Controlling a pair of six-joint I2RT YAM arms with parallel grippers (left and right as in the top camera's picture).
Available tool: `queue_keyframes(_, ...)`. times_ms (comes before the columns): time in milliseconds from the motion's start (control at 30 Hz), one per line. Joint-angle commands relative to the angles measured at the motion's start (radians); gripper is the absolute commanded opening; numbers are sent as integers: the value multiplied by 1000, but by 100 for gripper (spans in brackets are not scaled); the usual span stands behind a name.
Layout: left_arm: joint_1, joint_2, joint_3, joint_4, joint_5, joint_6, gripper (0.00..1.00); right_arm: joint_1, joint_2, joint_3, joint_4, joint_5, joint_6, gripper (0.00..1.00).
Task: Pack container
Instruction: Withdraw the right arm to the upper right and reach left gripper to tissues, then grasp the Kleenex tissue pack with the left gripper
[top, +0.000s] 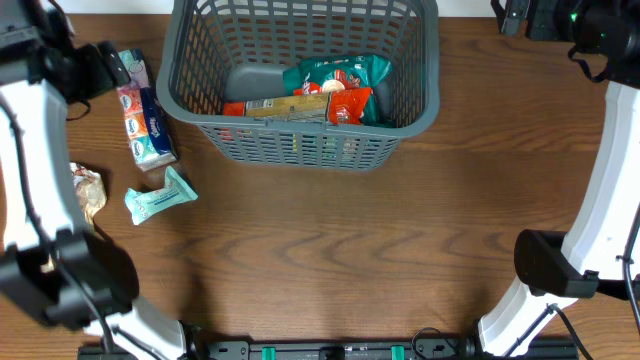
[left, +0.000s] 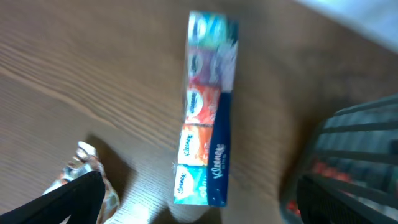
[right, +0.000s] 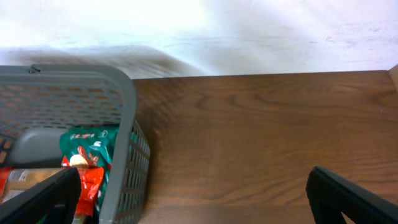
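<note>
The container (top: 300, 146) is a big dark grey basket, long, with round corners and sides full of little slots. It stands upright at the far middle of the tabletop (top: 350, 240), open side up. On the left, its bare grey bottom shows. On the right side inside lie a green packet (top: 352, 72), a red packet (top: 352, 104) and a flat tan box (top: 288, 106) — all piled close together and touching.

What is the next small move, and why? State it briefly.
Probably lower the left gripper onto the Kleenex tissue pack and close. The pack lies on the table right below its open jaws, outside the container, which already holds snack packets.
</note>
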Motion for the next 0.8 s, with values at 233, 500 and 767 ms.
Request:
queue_keyframes(233,3,220,0,5,65,83,99,-8,-10,13,1,-7,-28,99)
queue_keyframes(500,3,363,0,29,65,101,99,-8,-10,13,-10,-6,-39,99)
queue_keyframes(767,-9,425,0,75,21,100,99,-8,-10,13,-13,-6,-39,99)
